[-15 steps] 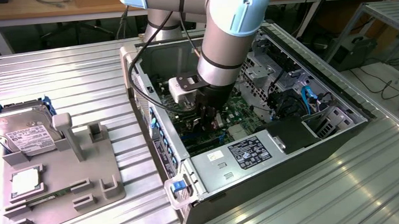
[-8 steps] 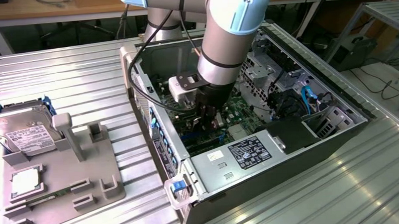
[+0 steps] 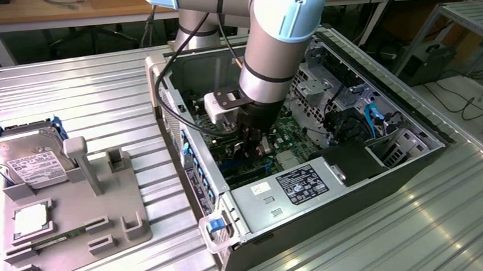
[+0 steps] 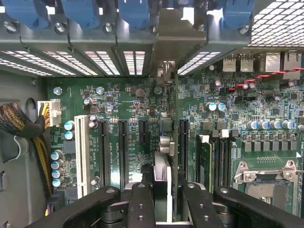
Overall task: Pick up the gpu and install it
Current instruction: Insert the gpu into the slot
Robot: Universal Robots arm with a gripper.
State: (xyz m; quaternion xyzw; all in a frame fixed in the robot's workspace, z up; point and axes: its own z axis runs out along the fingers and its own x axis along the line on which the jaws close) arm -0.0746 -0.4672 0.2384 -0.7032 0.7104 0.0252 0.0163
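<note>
My gripper is shut on the gpu, which I see edge-on in the wrist view. The thin green card stands upright over the motherboard, between two black expansion slots. Its silvery end bracket reaches the case's rear slot openings. The black fingers press on either side of the card. Whether the card sits fully in a slot I cannot tell. In the exterior view the gripper is down inside the open computer case, and the arm hides most of the card.
A white slot, a cable bundle and the open CPU socket flank the card. Blue slot latches line the case's rear. Outside the case a grey fixture holds a hard drive and a small square chip.
</note>
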